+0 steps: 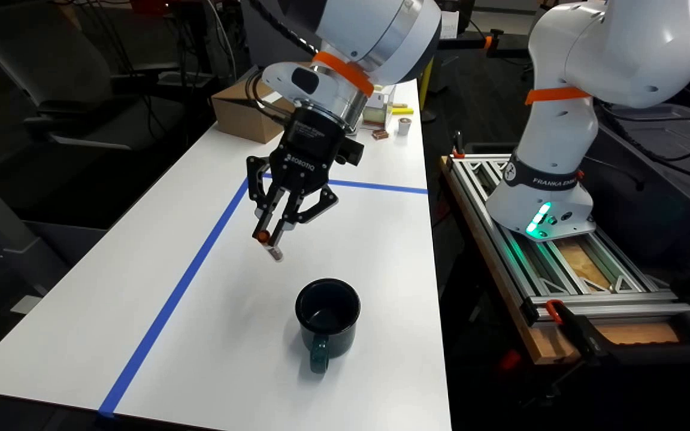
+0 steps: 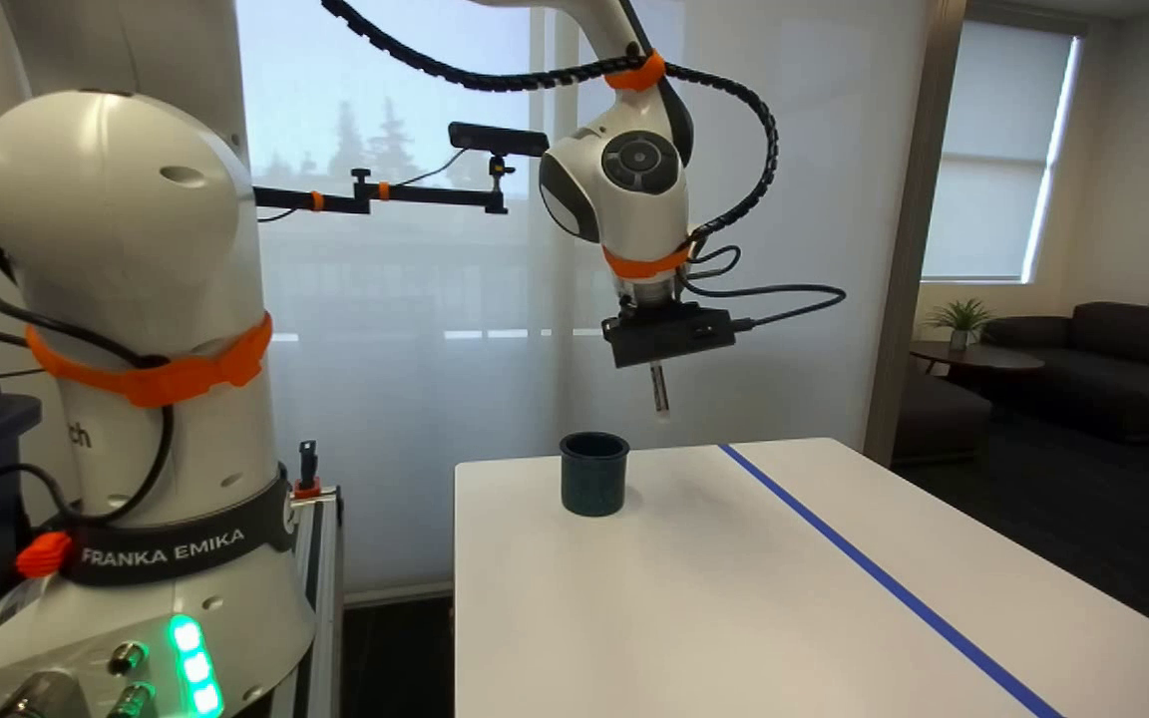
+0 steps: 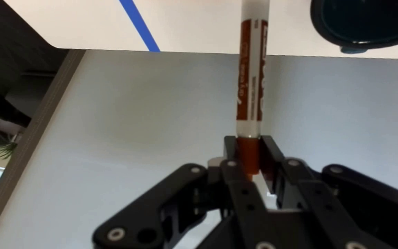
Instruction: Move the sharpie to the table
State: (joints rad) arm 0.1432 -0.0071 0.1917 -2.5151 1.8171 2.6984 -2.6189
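Note:
The sharpie is a thin marker with a reddish-brown cap and a white barrel with a brown label. It shows in the wrist view (image 3: 250, 72) and in both exterior views (image 1: 274, 252) (image 2: 659, 389). My gripper (image 1: 266, 237) is shut on its cap, and the fingertips (image 3: 248, 152) pinch it from both sides. The sharpie points out from the fingers, slightly tilted, in the air above the table. The table (image 1: 213, 335) is a white top with blue tape lines, also in an exterior view (image 2: 634, 618). The fingers are hidden behind the wrist camera in that view.
A dark green mug (image 1: 328, 317) stands upright on the table near the sharpie, also in an exterior view (image 2: 593, 479). A cardboard box (image 1: 246, 114), a small white cup (image 1: 403, 126) and small items stand at the table's other end. The robot's metal-framed bench (image 1: 560, 287) is alongside.

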